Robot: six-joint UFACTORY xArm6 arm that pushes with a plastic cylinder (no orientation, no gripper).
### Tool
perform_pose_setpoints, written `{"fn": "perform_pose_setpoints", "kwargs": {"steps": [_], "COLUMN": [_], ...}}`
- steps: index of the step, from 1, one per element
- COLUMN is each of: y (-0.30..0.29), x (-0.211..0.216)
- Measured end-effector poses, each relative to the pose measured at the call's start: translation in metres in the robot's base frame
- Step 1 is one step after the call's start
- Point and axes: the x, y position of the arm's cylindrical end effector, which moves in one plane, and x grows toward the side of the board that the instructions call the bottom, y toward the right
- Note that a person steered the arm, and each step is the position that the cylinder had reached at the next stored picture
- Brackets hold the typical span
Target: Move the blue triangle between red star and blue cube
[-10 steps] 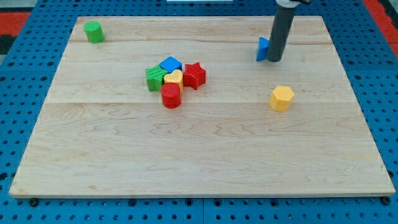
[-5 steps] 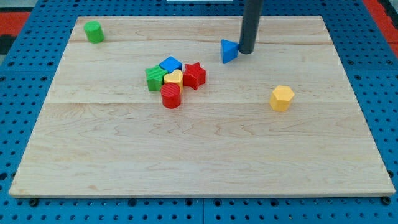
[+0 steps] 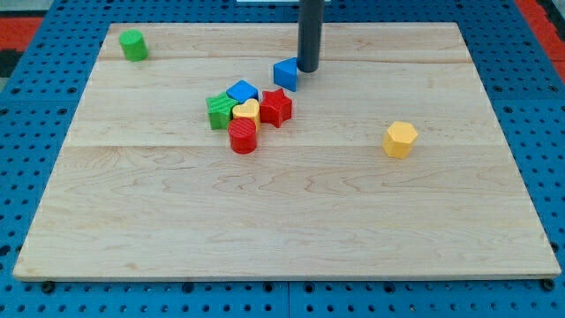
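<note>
Just above the red star (image 3: 276, 107) and right of the blue cube (image 3: 242, 91), my tip (image 3: 308, 69) grips nothing, touching the blue triangle's (image 3: 285, 73) right side; light, rigid, likely slippery, so push through its middle.

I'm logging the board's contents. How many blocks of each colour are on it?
Blue: 2, triangle and cube
Red: 2, star and cylinder
Green: 2, cylinder and block
Yellow: 2, heart and hexagon
Total: 8
</note>
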Motion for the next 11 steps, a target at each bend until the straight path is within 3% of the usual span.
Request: {"fn": "perform_pose_setpoints", "kwargs": {"steps": [3, 5, 7, 9, 11], "y": [-0.032, -0.039, -0.027, -0.034, -0.046], "x": [0.008, -0.024, 0.013, -0.030, 0.014]}}
